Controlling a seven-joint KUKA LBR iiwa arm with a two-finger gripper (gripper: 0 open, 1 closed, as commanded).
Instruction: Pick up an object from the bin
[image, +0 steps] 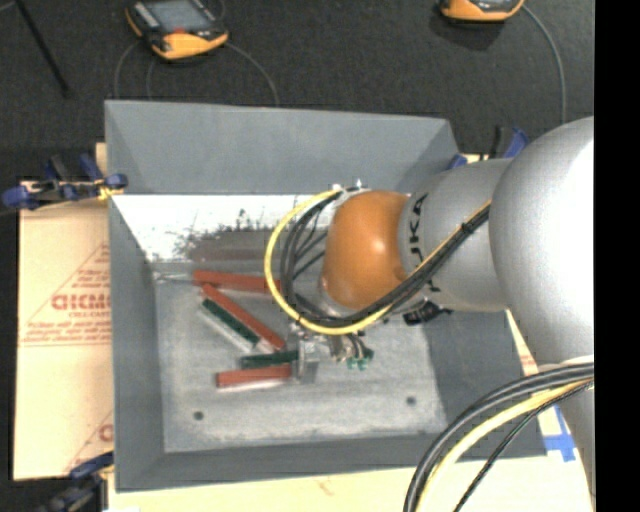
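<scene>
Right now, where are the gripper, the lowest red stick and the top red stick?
gripper (316, 358): camera view, its lower tip.
lowest red stick (250, 378): camera view, its middle.
top red stick (232, 281): camera view, its middle.

Dark speckled floor (330, 60) across the top, from 10 to 2 o'clock. An orange-and-black device (175, 25) lies on it at 11 o'clock, a thin wire (262, 62) curving from it. A second such device (480, 8) sits at 1 o'clock, cut by the top edge, its wire (560, 60) running down. A thin black rod (45, 55) lies slantwise at 10 o'clock. Flat, even light.
</scene>
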